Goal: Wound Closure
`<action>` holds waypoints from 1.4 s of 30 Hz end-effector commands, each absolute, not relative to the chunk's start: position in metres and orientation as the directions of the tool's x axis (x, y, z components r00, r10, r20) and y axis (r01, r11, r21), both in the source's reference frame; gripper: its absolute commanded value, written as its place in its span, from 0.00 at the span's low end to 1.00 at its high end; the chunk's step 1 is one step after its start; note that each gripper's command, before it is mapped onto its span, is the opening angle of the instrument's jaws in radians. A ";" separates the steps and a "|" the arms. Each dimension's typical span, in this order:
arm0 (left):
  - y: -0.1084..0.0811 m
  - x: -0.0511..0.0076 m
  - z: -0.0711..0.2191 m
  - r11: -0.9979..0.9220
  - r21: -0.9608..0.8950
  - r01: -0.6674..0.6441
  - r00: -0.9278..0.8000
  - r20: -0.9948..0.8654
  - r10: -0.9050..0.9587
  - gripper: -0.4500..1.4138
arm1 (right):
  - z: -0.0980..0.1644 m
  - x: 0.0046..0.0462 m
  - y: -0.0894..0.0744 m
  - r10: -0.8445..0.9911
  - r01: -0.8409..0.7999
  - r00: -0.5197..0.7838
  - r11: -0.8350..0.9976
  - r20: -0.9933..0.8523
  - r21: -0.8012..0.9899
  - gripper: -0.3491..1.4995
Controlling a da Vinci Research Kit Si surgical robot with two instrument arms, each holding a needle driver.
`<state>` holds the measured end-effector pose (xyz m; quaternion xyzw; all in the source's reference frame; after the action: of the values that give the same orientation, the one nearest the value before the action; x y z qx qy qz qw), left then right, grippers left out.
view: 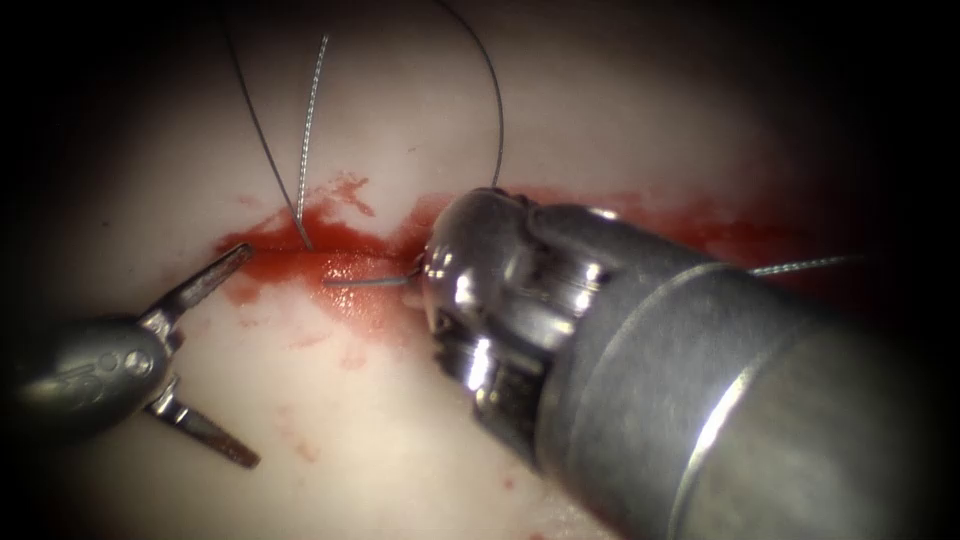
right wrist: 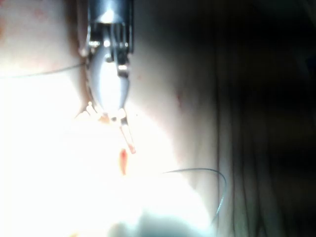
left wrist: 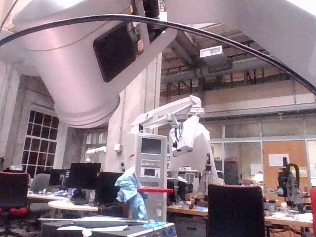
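The tissue [view: 400,120] is pale, with a red, wet cut [view: 340,262] running left to right. My left tool [view: 245,355] sits at the cut's left end with its jaws spread wide and holding nothing; its upper jaw reaches the cut's edge. The right tool [view: 425,272] comes in large from the right, and its wrist covers its tip at the cut's middle. A thin grey line [view: 365,282] runs left from that tip along the cut; I cannot tell whether it is needle or thread. Thread [view: 270,150] rises from the cut. The right tool [right wrist: 109,116] stands over bright tissue.
A second, shiny strand [view: 310,110] stands beside the dark one, and a loop of thread [view: 498,110] arcs down to the right tool's wrist. More thread [view: 800,266] trails off to the right. Red fluid [view: 350,195] stains the tissue around the cut. A thread loop [right wrist: 207,173] lies on the tissue.
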<state>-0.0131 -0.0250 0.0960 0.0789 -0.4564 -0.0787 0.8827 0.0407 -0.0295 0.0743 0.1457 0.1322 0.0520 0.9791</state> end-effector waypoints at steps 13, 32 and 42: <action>-0.024 -0.0136 0.096 0.976 0.207 0.069 0.568 0.796 -0.208 0.80 | 0.074 0.0295 -0.030 0.187 -0.116 0.968 0.925 -0.166 0.362 0.00; -0.024 -0.0137 0.096 0.976 0.207 0.069 0.568 0.796 -0.209 0.80 | 0.076 0.0042 -0.032 0.381 -0.348 0.924 0.876 -0.037 0.334 0.00; -0.024 -0.0136 0.095 0.976 0.207 0.069 0.568 0.796 -0.209 0.80 | 0.076 -0.0028 -0.034 0.453 -0.438 0.891 0.848 0.021 0.297 0.00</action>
<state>-0.0130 -0.0251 0.0957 0.0792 -0.4564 -0.0794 0.8827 -0.0031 -0.0351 0.0755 0.1507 0.0233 0.2329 0.9605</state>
